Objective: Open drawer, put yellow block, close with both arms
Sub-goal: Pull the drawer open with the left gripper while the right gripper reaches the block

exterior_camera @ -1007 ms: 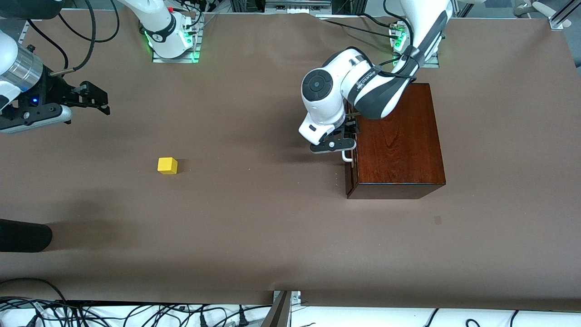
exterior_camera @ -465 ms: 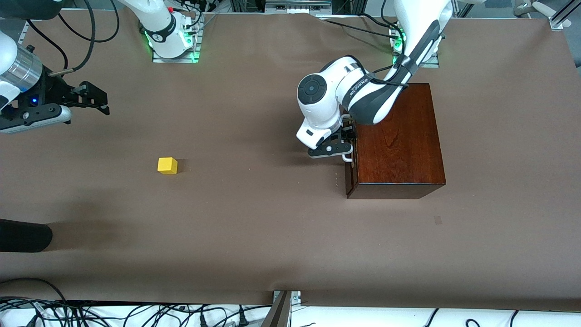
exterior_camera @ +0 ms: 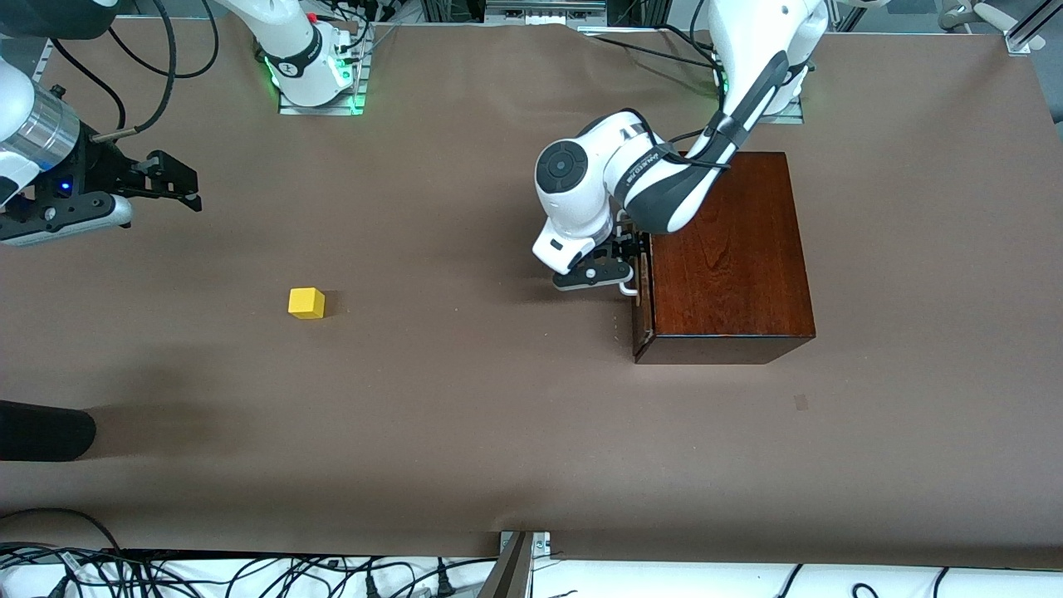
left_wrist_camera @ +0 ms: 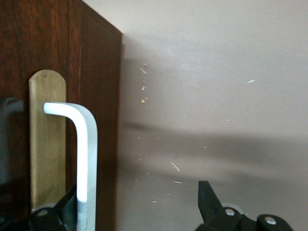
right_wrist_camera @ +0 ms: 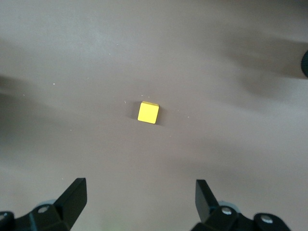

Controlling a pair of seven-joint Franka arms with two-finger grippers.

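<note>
The dark mahogany box (exterior_camera: 731, 257) stands toward the left arm's end of the table. Its drawer (exterior_camera: 641, 311) is just slightly open, with the white handle (exterior_camera: 629, 288) on its front. My left gripper (exterior_camera: 629, 259) is open at that front, straddling the handle (left_wrist_camera: 86, 144): one finger (left_wrist_camera: 60, 211) sits between the handle and the drawer face (left_wrist_camera: 48, 38), the other (left_wrist_camera: 207, 197) stands well off it. The yellow block (exterior_camera: 306, 302) lies on the brown table toward the right arm's end. My right gripper (exterior_camera: 170, 178) hangs open over the table, the block (right_wrist_camera: 148, 112) ahead of its fingers (right_wrist_camera: 76, 195).
A brown cloth (exterior_camera: 465, 415) covers the whole table. A black rounded object (exterior_camera: 46, 432) juts in at the right arm's end, nearer to the front camera than the block. Cables (exterior_camera: 249, 573) run along the edge nearest that camera.
The left arm's wrist has drawn a little away from the box front, toward the right arm's end, with the handle between its fingers. The right arm and the block have not moved.
</note>
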